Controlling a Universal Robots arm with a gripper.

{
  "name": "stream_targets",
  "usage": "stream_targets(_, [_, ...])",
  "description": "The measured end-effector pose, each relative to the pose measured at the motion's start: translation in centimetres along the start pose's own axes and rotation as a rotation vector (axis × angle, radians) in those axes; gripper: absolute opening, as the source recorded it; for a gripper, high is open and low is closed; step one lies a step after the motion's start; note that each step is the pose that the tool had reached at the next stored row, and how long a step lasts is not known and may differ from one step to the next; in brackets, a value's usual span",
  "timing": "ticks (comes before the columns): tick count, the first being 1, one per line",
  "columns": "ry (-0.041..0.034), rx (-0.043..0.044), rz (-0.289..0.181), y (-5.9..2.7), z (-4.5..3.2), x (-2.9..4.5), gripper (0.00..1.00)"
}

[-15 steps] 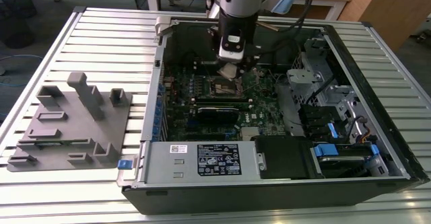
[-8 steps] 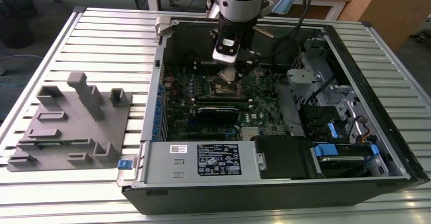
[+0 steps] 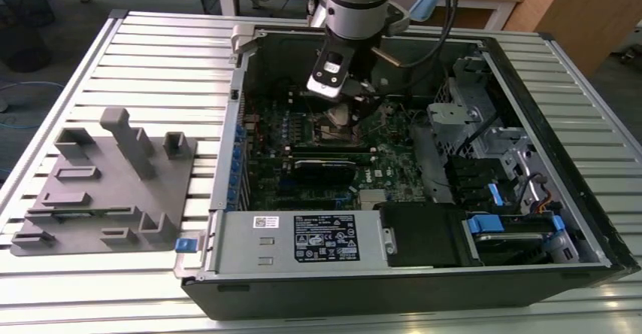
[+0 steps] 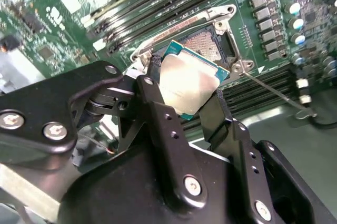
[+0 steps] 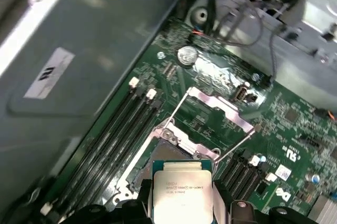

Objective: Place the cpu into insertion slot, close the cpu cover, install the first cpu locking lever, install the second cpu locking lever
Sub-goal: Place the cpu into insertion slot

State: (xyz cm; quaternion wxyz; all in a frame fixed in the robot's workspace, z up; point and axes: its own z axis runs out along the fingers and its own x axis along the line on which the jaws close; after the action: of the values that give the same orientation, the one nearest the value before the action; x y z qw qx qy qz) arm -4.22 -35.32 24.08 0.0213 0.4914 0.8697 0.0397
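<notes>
Slatted table [image 3: 150,56] bearing open tower case [image 3: 401,289]; green circuit board [image 3: 396,170] within. Black gripper [image 4: 188,84], fingers pinching chip by opposite edges. Hinged cpu cover [image 5: 221,107], swung open. Uncovered insertion slot [image 4: 208,42]. Silver-topped cpu [image 5: 181,190], held tilted just above slot, not seated.

Holds the silver-topped cpu [image 4: 189,79] tilted over the open insertion slot [image 4: 209,42]. Leaves the silvery cpu cover [image 5: 218,105] swung back, open.
</notes>
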Motion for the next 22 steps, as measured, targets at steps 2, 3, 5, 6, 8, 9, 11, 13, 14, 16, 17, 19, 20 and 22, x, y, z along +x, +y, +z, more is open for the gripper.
stream_targets(2, [-0.0032,-0.0001,0.036,-0.02,0.17,0.0,0.54])
stream_targets(3, [-0.0048,-0.0001,0.054,-0.02,0.25,0.0,0.54])
stream_targets(5, [-0.008,-0.0002,0.089,-0.03,0.37,0.0,0.54])
stream_targets(6, [-0.0097,-0.0003,0.108,-0.04,0.41,0.0,0.54])
stream_targets(8, [-0.013,-0.0003,0.144,-0.04,0.5,0.0,0.54])
stream_targets(9, [-0.0147,-0.0003,0.162,-0.05,0.55,0.0,0.54])
stream_targets(11, [-0.018,-0.0004,0.2,-0.06,0.64,0.0,0.54])
stream_targets(13, [-0.0213,-0.0005,0.235,-0.06,0.73,0.0,0.54])
stream_targets(14, [-0.0229,-0.0006,0.253,-0.07,0.77,0.0,0.54])
stream_targets(16, [-0.0261,-0.0006,0.289,-0.08,0.85,0.0,0.54])
stream_targets(17, [-0.0277,-0.0007,0.307,-0.08,0.9,0.0,0.54])
stream_targets(19, [-0.0311,-0.0007,0.344,-0.09,0.98,0.0,0.54])
stream_targets(20, [-0.0327,-0.0008,0.362,-0.09,1.02,0.0,0.54])
stream_targets(22, [-0.0359,-0.0008,0.398,-0.1,1.11,0.0,0.54])
